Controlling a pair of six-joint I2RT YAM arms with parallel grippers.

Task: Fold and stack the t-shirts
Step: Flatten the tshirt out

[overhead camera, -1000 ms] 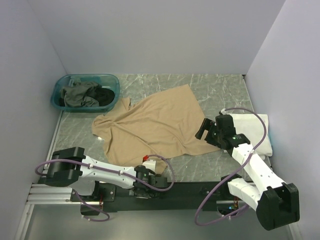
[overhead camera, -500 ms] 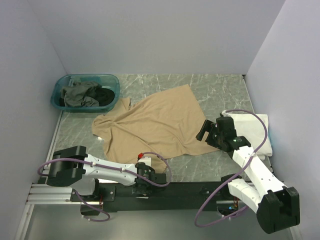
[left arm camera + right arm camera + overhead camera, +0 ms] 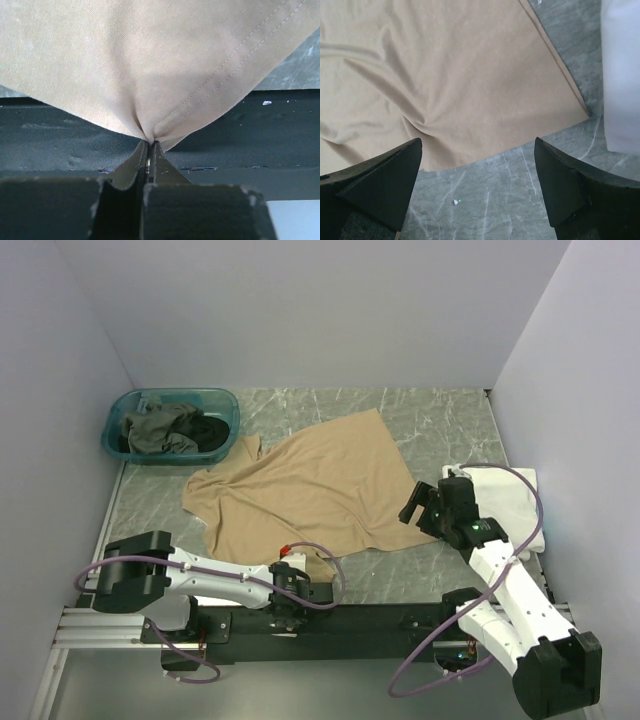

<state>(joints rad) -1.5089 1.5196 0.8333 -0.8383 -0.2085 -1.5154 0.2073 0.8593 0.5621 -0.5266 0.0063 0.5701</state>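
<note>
grey marble tabletop (image 3: 440, 425) between pale lilac walls: the left gripper (image 3: 149, 145), jaws pressed tight on the near hem corner of the tan cotton t-shirt (image 3: 310, 490), has only just closed on that corner. the right gripper (image 3: 476, 146), jaws wide and holding nothing, has eased back to hang over the shirt's right hem corner. the garment lies mid-table, still rumpled, so folding looks barely begun. a folded white t-shirt (image 3: 510, 500) waits at the right edge. the teal translucent plastic tub (image 3: 225, 400), far left, holds a crumpled grey-green t-shirt (image 3: 158, 430) and a black t-shirt (image 3: 212, 430).
</note>
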